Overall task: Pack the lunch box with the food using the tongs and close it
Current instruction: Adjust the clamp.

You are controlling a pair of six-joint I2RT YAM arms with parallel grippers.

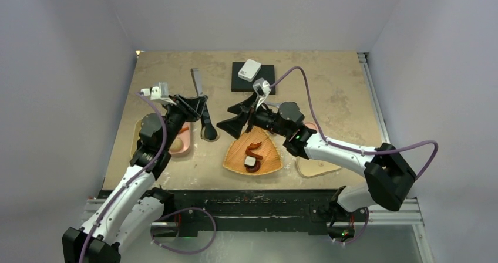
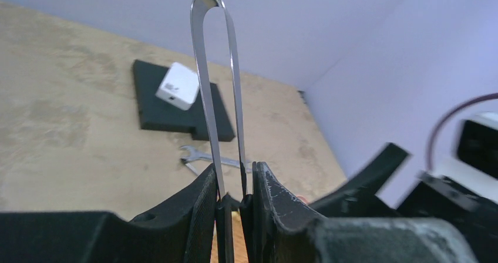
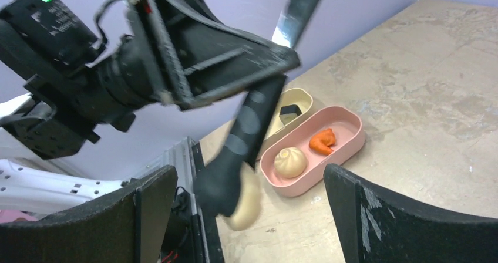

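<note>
My left gripper (image 1: 194, 105) (image 2: 235, 175) is shut on the tongs (image 1: 197, 81) (image 2: 214, 87), whose steel loop end points to the far side. The tongs' black tips (image 3: 246, 128) pinch a round beige bun (image 3: 245, 211) (image 1: 210, 135) just right of the pink lunch box (image 1: 183, 147) (image 3: 346, 137). The box holds another bun (image 3: 290, 162) and an orange piece (image 3: 323, 141). A beige tray (image 3: 305, 97) left of it holds a black piece (image 3: 290, 113). My right gripper (image 1: 235, 117) (image 3: 246, 175) stands open beside the tongs' tips. An orange plate (image 1: 271, 157) carries orange bits (image 1: 253, 147), a black-and-white piece (image 1: 251, 161) and a brown sausage (image 1: 252, 168).
A black pad (image 1: 252, 82) (image 2: 158, 113) with a small white box (image 1: 249, 69) (image 2: 178, 86) lies at the back. A silver wrench (image 2: 202, 155) rests on the table. A pale lid (image 1: 317, 167) lies under my right arm. Walls close in on three sides.
</note>
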